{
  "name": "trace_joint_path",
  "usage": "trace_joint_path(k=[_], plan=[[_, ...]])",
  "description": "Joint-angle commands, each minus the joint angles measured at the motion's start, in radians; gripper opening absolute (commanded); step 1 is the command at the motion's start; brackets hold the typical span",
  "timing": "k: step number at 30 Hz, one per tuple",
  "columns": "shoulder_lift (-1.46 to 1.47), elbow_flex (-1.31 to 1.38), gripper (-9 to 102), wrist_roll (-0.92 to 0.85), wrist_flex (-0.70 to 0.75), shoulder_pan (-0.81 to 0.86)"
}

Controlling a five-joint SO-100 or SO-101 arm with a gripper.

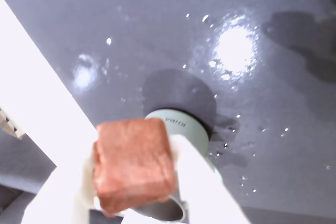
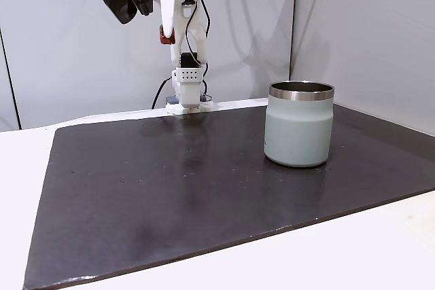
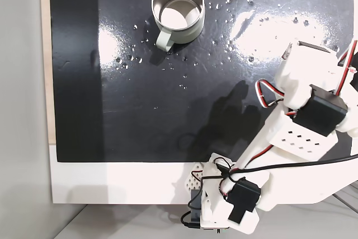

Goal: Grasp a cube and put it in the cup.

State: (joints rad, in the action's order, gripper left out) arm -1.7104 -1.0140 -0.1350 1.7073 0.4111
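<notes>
In the wrist view the reddish-brown cube (image 1: 134, 163) is pinched between the white fingers (image 1: 205, 182) of my gripper (image 1: 135, 174), which is shut on it. Behind and below it stands the pale grey-green cup (image 1: 184, 127), partly covered by the cube and one finger. The side-on fixed view has the gripper (image 2: 166, 37) raised high over the arm's base with the cube (image 2: 164, 33) in it, well left of and behind the cup (image 2: 299, 125). From above, the cup (image 3: 178, 9) stands upright, its steel inside bare.
A dark glossy mat (image 2: 170, 188) covers the white table (image 2: 353, 256) and carries glare spots and water drops. The arm's base (image 2: 185, 89) sits at the mat's far edge. The arm and its cables (image 3: 291, 155) fill the lower right of the top-down view.
</notes>
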Motion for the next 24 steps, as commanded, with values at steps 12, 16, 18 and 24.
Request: trace_joint_path(k=[12,16,18,24], plan=[[0.281,0.534,6,0.086,0.084,-0.25],[0.37,0.664,6,0.103,0.084,-0.334],[0.426,0.75,5,0.123,0.084,-0.364],[0.551,0.885,4,0.137,0.011,-0.425]])
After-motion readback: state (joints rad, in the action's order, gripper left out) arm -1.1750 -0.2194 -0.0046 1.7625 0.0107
